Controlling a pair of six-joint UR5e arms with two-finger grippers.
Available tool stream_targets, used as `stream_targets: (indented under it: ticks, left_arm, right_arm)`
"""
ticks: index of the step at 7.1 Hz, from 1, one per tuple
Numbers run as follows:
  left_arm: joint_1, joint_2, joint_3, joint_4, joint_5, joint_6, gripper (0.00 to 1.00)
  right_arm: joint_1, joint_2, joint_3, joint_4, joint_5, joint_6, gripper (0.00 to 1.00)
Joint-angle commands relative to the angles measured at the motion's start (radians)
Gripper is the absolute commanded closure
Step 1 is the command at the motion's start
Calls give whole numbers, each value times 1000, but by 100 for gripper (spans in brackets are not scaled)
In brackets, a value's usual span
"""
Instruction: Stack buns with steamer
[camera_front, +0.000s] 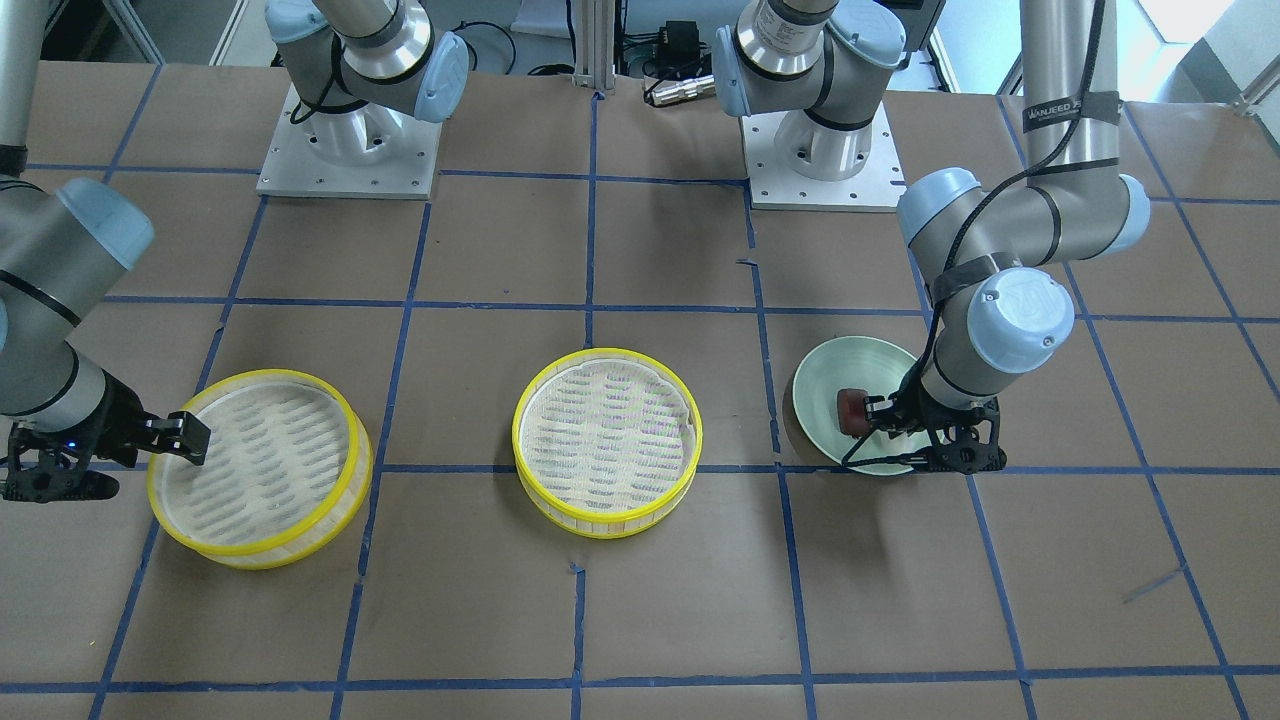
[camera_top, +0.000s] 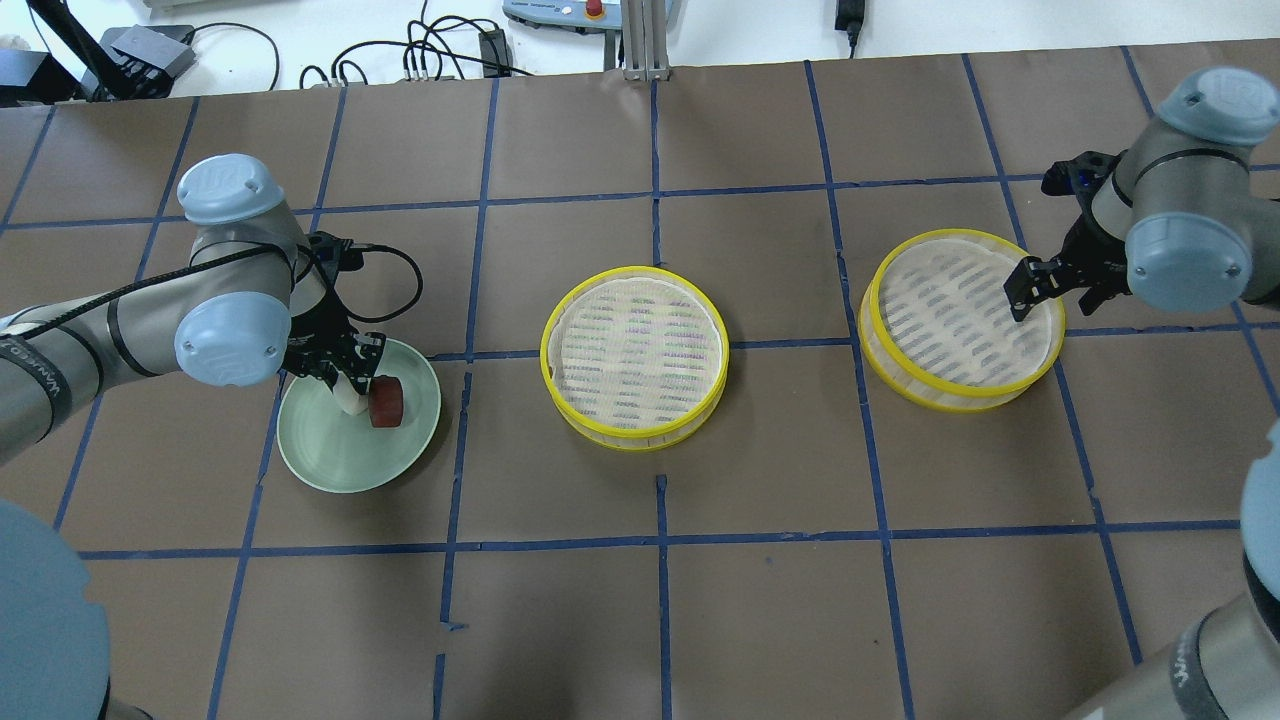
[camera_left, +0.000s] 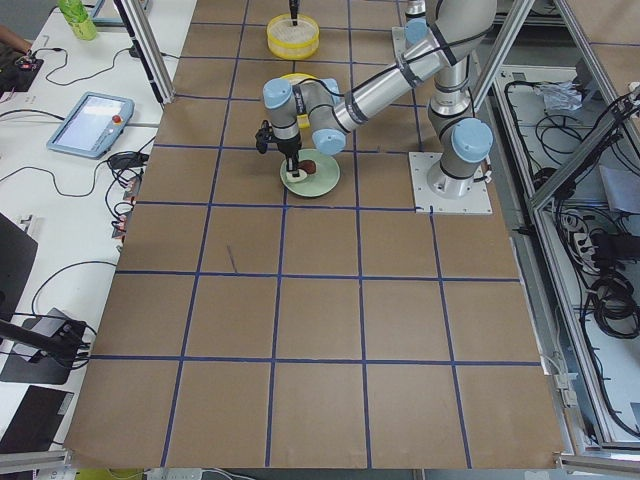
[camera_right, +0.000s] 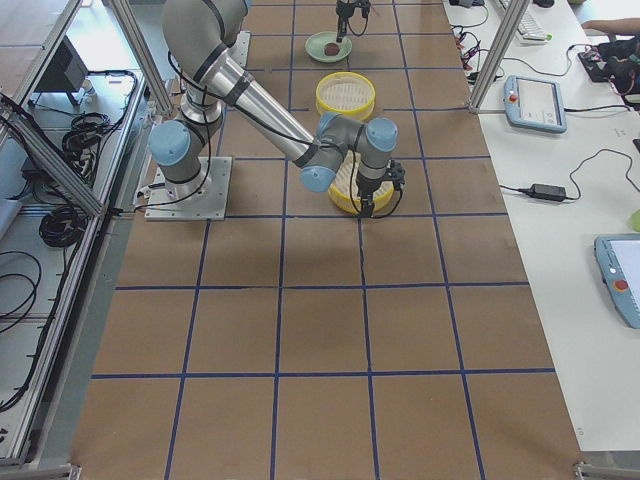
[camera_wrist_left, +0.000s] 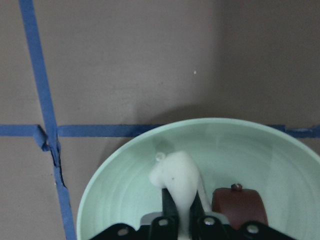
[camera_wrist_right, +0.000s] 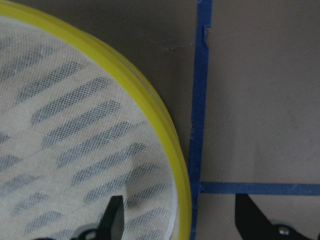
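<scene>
My left gripper (camera_top: 352, 385) is down on the pale green plate (camera_top: 330, 465) and shut on the white bun (camera_wrist_left: 177, 180), which bulges out between its fingers. The reddish-brown bun (camera_top: 386, 402) lies on the plate right beside it, also in the front view (camera_front: 852, 410). My right gripper (camera_top: 1035, 285) is open at the edge of the right-hand yellow-rimmed steamer (camera_top: 960, 318). In the right wrist view one finger is over the steamer's mesh (camera_wrist_right: 75, 125) and the other is outside the rim.
A second yellow-rimmed steamer (camera_top: 634, 356) sits at the table's middle, holding nothing. Brown table with blue tape grid. The arm bases (camera_front: 348, 150) stand at the robot's side of the table.
</scene>
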Motion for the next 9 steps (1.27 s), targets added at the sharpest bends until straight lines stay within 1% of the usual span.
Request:
stream_targets:
  ticks: [1, 2, 3, 4, 5, 6, 7, 8, 9]
  left_arm:
    - [-23, 95, 45, -76, 0, -27, 97]
    - [-58, 121, 80, -136, -19, -101, 97]
    - [-154, 131, 124, -167, -55, -218, 96]
    - [-255, 111, 155, -160, -87, -358, 96]
    - [-324, 82, 180, -134, -170, -449, 96]
    - [-375, 44, 186, -55, -254, -555, 94]
    - [-415, -10, 194, 16, -273, -609, 94]
    - [-431, -53, 194, 62, -270, -622, 90]
    - [-435, -62, 181, 64, -267, -637, 29]
  right_arm:
    - [-1, -1, 1, -1, 1, -1, 93]
    - [-1, -1, 0, -1, 1, -1, 93]
    - [-1, -1, 0, -1, 1, -1, 93]
    - [-1, -1, -3, -1, 0, -1, 93]
    - [-1, -7, -14, 4, -2, -2, 93]
    - [-3, -31, -35, 25, -11, -4, 93]
    - [-6, -83, -67, 124, -14, -5, 93]
    - [-6, -153, -109, 250, -14, -7, 93]
    - [-6, -159, -109, 264, -13, -10, 93]
